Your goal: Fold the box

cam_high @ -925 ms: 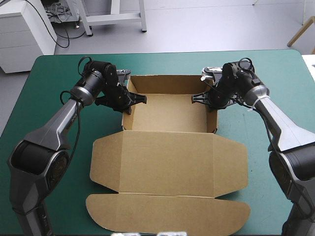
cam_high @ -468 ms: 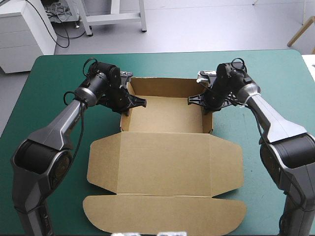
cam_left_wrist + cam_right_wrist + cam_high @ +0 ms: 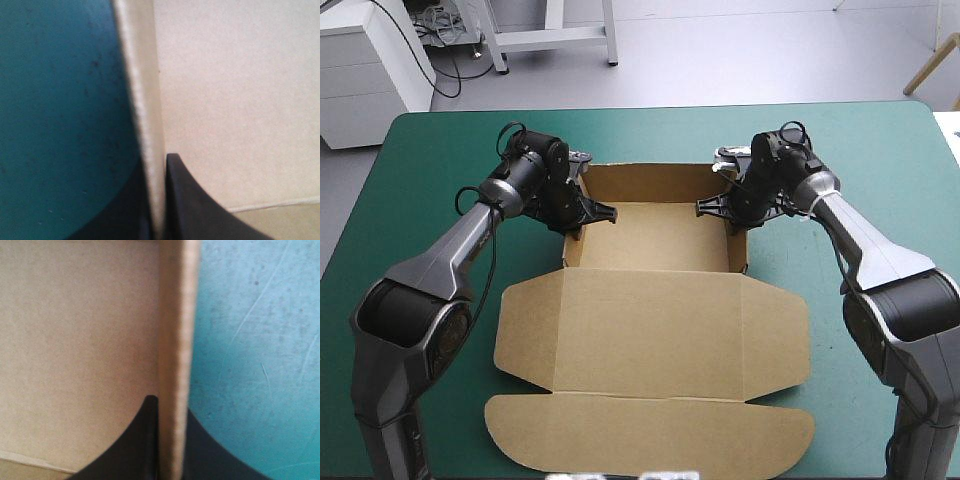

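High view showed the box [image 3: 660, 240] as an open tray at the far middle of the teal-green cover [image 3: 440, 140], with its lid [image 3: 650, 330] flat toward the near edge. The left gripper [image 3: 582, 212] and the right gripper [image 3: 722, 206] sat at the tray's sides. Only the wrist views showed the grip. Each gripper was pressed nearly together, pinching the left wall [image 3: 142, 100] or the right wall [image 3: 177, 315], one finger inside the tray and one outside.

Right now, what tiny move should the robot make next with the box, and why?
Probably open both pincers and back off: the left pincer and the right pincer each pinch a side wall of the box, both walls already stand upright, and the lid lies flat.
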